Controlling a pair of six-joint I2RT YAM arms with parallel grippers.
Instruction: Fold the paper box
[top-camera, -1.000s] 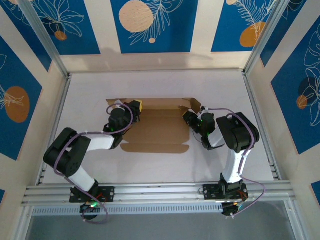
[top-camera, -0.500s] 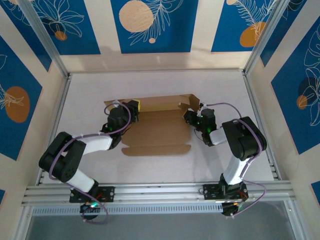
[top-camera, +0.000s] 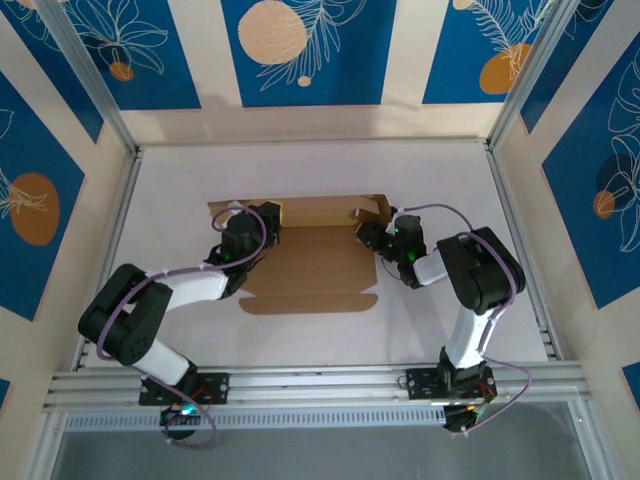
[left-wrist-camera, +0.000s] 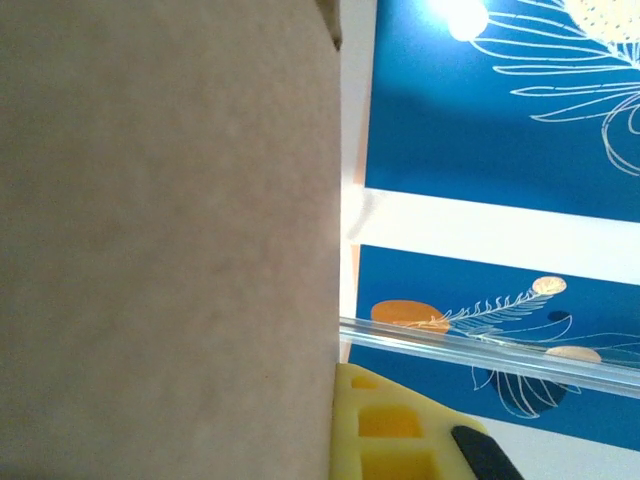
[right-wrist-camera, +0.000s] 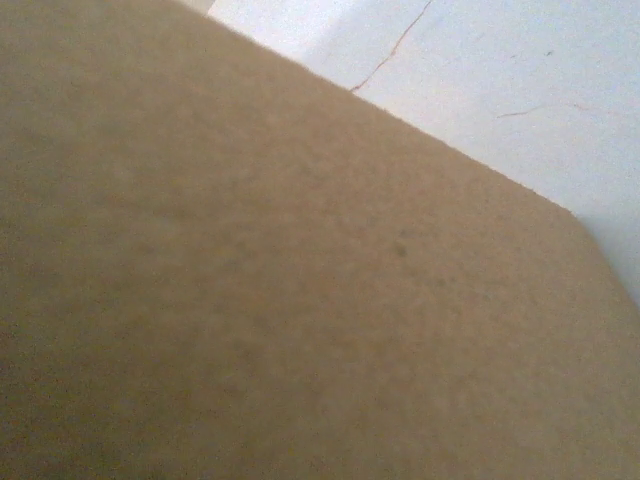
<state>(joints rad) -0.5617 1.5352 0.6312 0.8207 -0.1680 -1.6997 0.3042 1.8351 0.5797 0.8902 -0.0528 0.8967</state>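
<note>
R jaws shifted left onto right end flap of paper box (top-camera: 315, 262); box nudged slightly left. L jaws shut, pinching left flap, cardboard against yellow finger (left-wrist-camera: 385, 425). R jaws' width: can't tell. Box lies mid surface (top-camera: 330, 170), btwn arms.

I've got the paper box (top-camera: 315, 265) in the overhead view, roughly mid-bench (top-camera: 300, 170). It's plain brown cardboard, mostly opened out, with the long side running left to right. The big middle panel lies flat, and the narrow near flap with rounded corners lies flat too. The far strip looks lighter, and a small flap at its right end sticks up. On both wrist cams the cardboard (left-wrist-camera: 160, 240) is just a blurry brown surface (right-wrist-camera: 250, 300) up close.
</note>
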